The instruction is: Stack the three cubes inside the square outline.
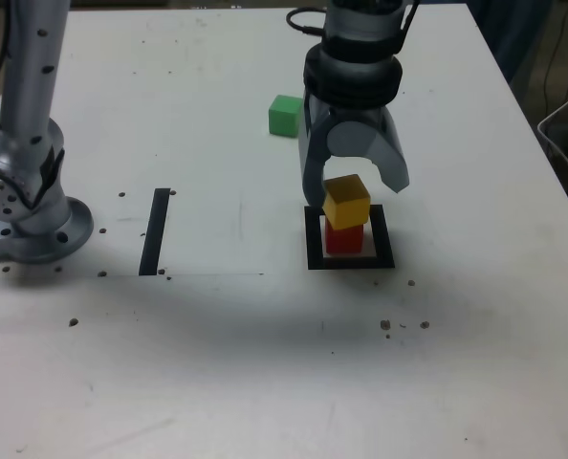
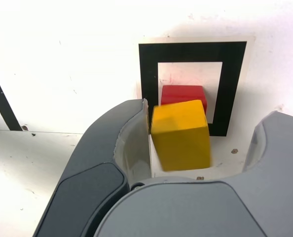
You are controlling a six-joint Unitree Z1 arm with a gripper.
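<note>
Claw [image 1: 359, 172] hangs spread over the square outline [image 1: 313, 241], gripping nothing; one jaw sits just beside the yellow cube [image 1: 346, 201], which rests skewed on the red cube [image 1: 344, 237]. Lift straight up, no sideways drag. Green cube [image 1: 284, 115] waits at 11 o'clock.

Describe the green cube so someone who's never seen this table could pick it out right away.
Start at the black square outline on the white table, where a yellow cube sits on a red cube between the open jaws. Look past that stack toward the far edge, slightly to the exterior view's left. The green cube rests there alone, the only one outside the outline and unstacked.
</note>
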